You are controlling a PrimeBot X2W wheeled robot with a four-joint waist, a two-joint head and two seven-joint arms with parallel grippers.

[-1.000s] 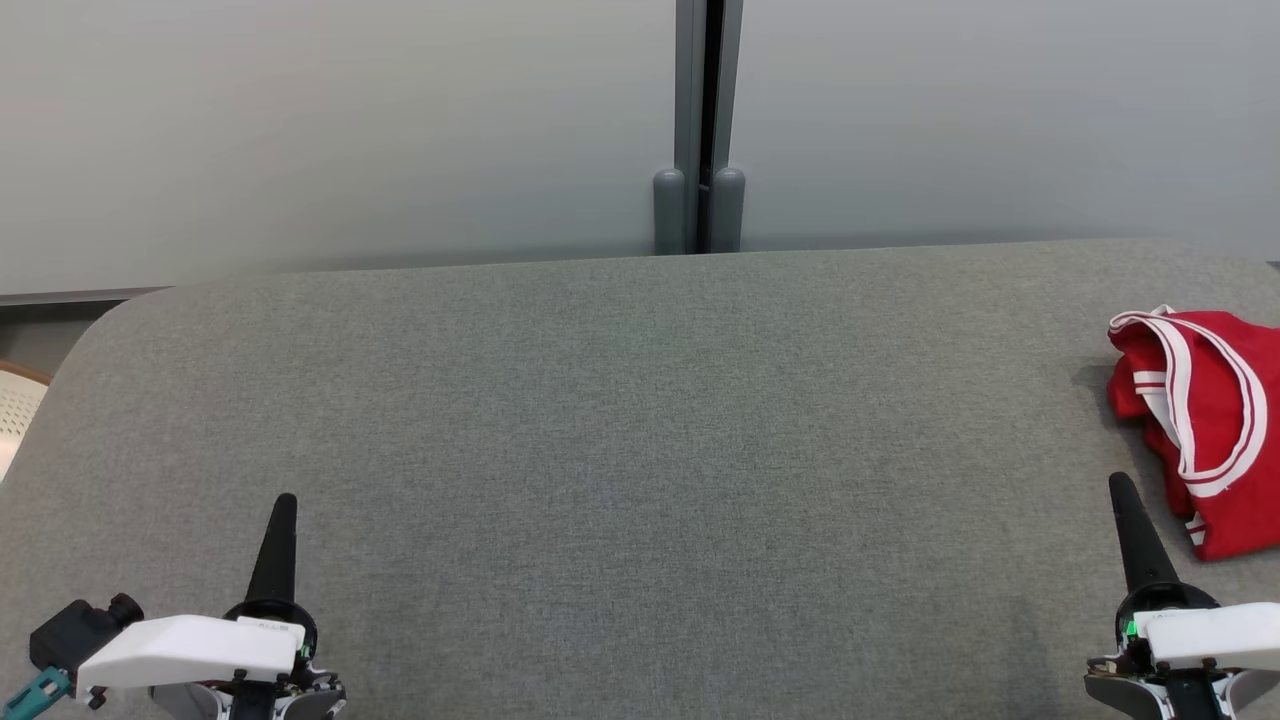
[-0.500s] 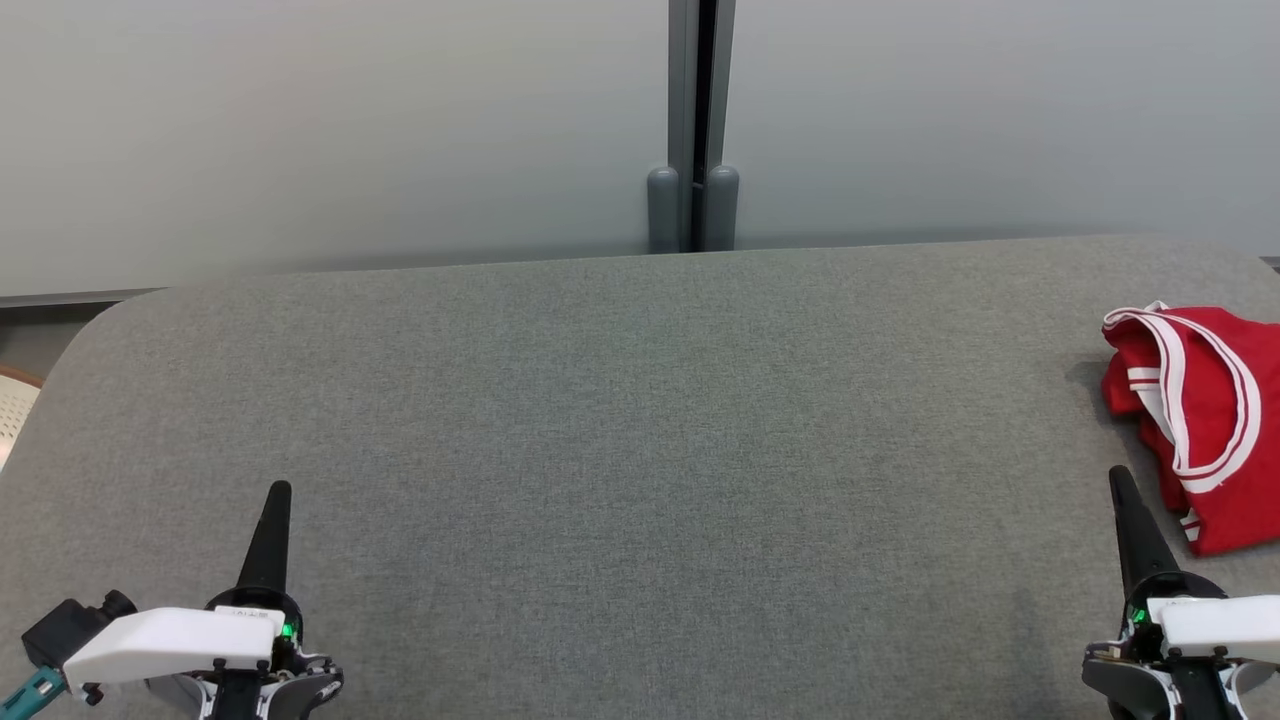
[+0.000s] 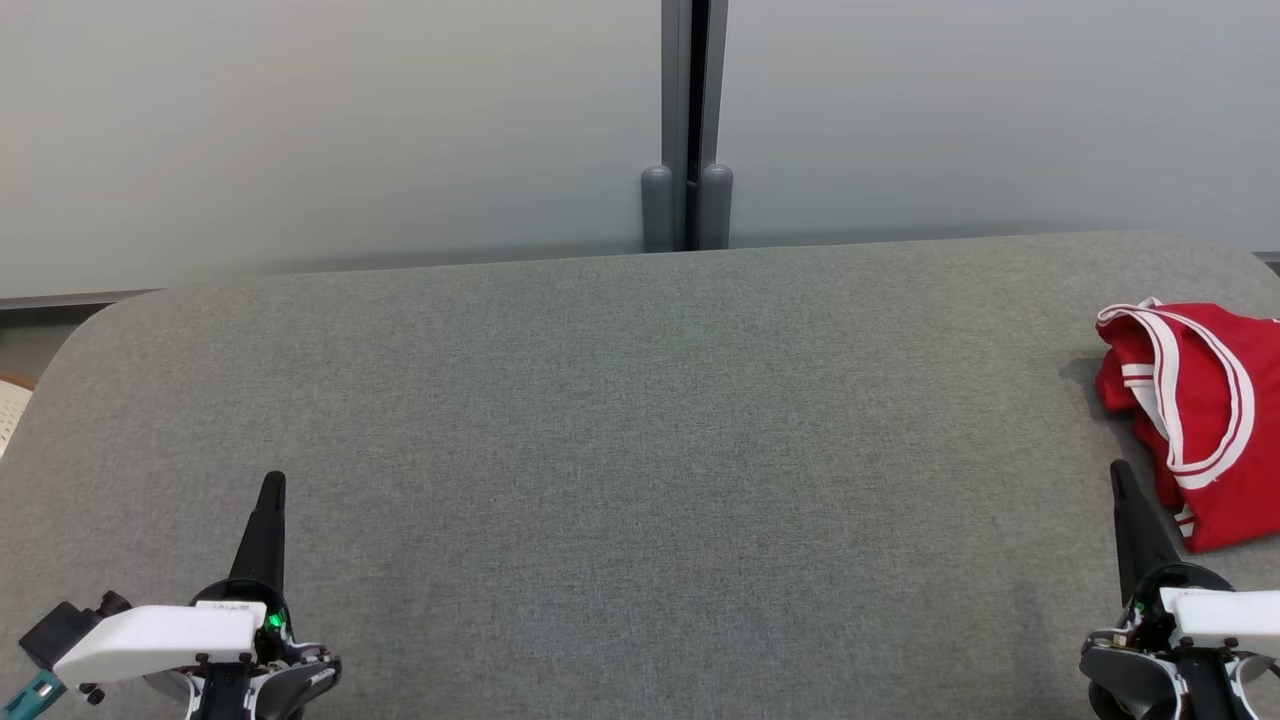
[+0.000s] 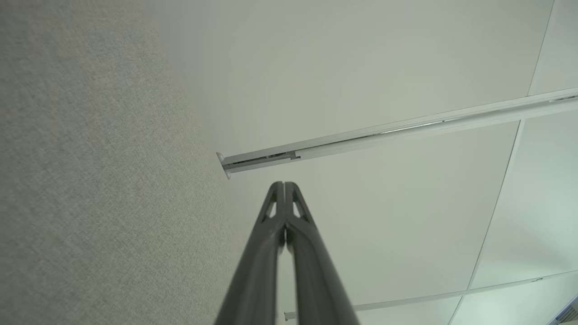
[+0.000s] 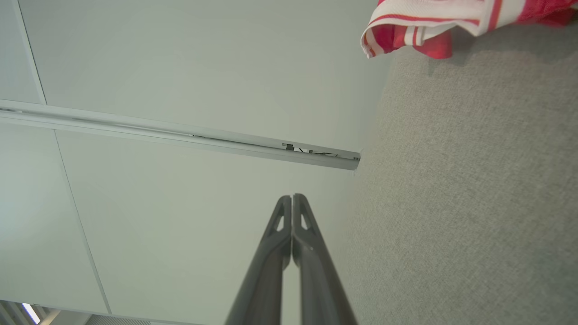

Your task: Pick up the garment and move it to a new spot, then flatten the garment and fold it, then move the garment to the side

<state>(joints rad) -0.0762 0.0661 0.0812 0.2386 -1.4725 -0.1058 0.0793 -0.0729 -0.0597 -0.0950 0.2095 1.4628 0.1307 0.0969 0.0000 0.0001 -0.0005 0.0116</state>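
Both pairs of jaws are clenched tight with nothing between them. The left gripper [image 3: 271, 482] and the right gripper [image 3: 1118, 470] hang over the near edge of the wide grey fabric-covered worktop [image 3: 640, 420]. One is toward its near left corner and the other toward its near right corner, and both point their dark fingers at the far edge.

Just ahead and to the right of the right gripper's tip lies the red garment with white striped trim [image 3: 1205, 410]. It sits by the worktop's right edge, about midway between the near and far edges. It is a loose bunch rather than a flat sheet, with trim bands looping over its top. Its long axis runs roughly near to far, leaning a little left as it goes away. The head view cuts off its right part, so I cannot tell how far it reaches that way. The right arm is by far the nearer, and the left gripper has most of the worktop's width between itself and the cloth.

A garment lying at the side like this would fit a heap waiting to be carried inward. It would equally fit a bundle set aside after folding, and its rumpled look does not settle which.

Beyond the far edge stand pale grey wall panels [image 3: 350, 130], joined by a dark grey post [image 3: 686, 120].
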